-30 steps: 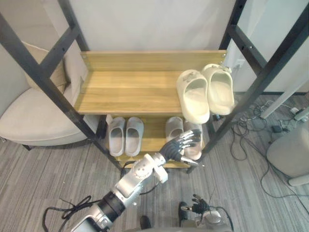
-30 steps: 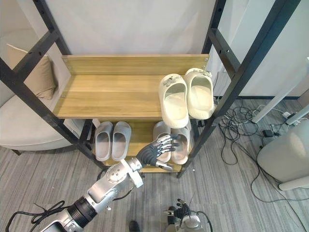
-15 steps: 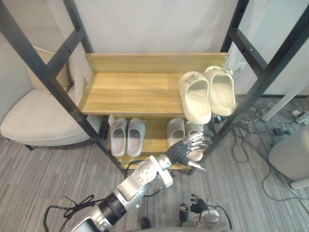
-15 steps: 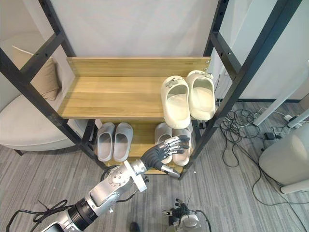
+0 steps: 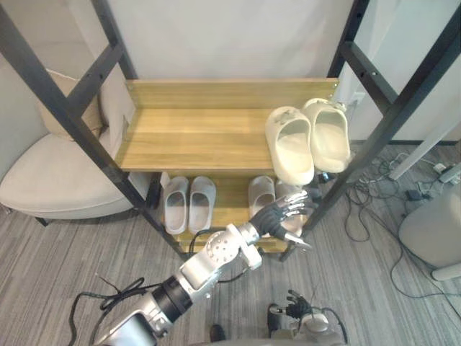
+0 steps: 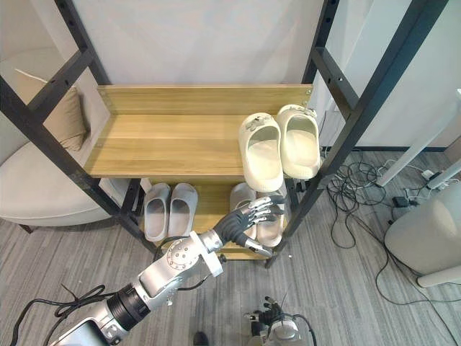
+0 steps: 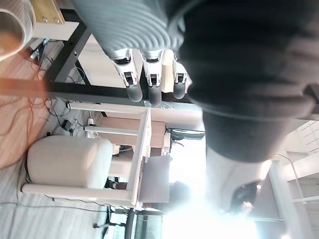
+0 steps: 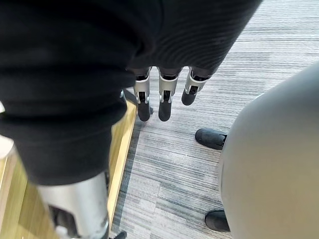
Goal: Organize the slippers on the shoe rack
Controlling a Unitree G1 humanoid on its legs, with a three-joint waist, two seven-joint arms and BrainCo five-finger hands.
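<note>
Down nearest, over grey plank-look floor (image 5: 57,267): right hand (image 8: 160,99), fingers straight and loose, nothing held. Just ahead, left hand (image 5: 279,215) at the front of the shoe rack (image 5: 72,114), fingers spread wide and empty, over the right slipper of the pale pair (image 5: 261,193) on the lower shelf (image 5: 232,205); cannot tell whether touching. Further left on the same shelf, grey pair (image 5: 202,200), side by side, well apart from that hand. Above, upper shelf (image 5: 194,133) of light wood; at its right end, cream pair (image 5: 289,148), side by side, near end of one past the front edge. Black metal posts and slanted braces on both sides. Left of the rack, beige armchair (image 5: 43,180) with cushion (image 6: 61,119). Right of it, tangle of cables (image 5: 367,205) on the floor and a pale rounded object (image 5: 432,231). Behind all, plain white wall (image 5: 230,36).
</note>
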